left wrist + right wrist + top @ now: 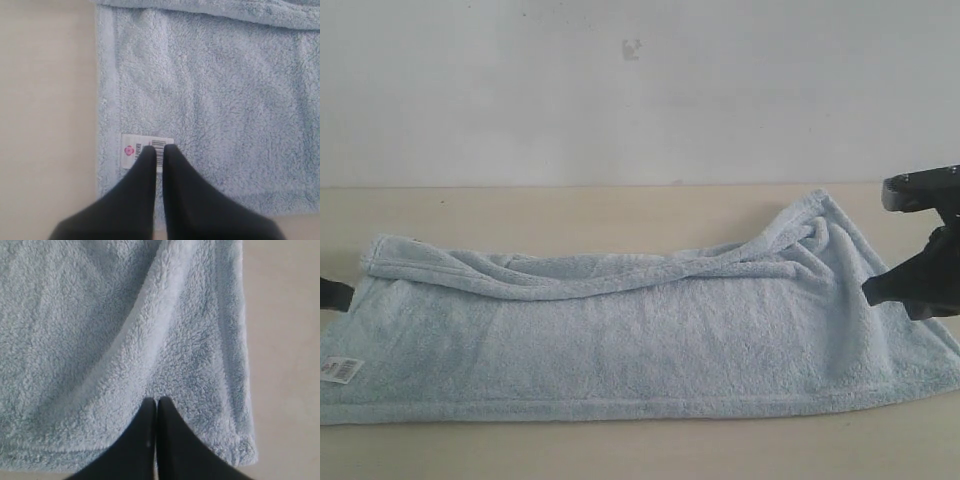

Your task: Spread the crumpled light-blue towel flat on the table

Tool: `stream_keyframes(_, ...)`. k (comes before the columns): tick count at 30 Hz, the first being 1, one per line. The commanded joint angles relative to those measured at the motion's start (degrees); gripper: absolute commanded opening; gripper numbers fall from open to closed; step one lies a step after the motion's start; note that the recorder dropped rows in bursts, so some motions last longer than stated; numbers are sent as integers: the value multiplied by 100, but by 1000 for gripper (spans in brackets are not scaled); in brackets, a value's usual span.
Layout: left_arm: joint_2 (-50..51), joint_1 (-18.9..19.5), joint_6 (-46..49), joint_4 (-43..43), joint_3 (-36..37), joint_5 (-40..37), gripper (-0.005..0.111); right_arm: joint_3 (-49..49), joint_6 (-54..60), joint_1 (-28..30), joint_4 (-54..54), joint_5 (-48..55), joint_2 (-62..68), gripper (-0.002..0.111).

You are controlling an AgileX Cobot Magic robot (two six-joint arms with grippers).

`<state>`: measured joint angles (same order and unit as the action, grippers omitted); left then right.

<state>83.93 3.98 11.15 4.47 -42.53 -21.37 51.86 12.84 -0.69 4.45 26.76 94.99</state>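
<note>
In the exterior view the towel [650,340] lies lengthwise across the tabletop [570,215]. Its near part is flat, and its far edge is folded over in a long ridge that is rumpled toward the right. A white label [342,369] sits at its left near corner. The left pincer [342,295] shows only as a dark tip at the towel's left edge. The right pincer [870,289] is over the towel's right end.

In the left wrist view the left pincer is pressed closed, its tips over the label.

In the right wrist view the right pincer is closed tight over the towel near a hemmed corner. Neither pincer nips cloth.
</note>
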Motion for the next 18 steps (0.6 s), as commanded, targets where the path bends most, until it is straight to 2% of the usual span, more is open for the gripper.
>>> stream_keyframes(1,286,14,3,108,81,325,4,-57,-23,31,-34,-132,-41,0)
stream_keyframes(9,793,14,3,327,81,548,4,-57,-23,31,-48,-302,150,0)
stream_keyframes(18,840,14,3,327,45,592,4,-57,-23,31,-48,-710,756,0)
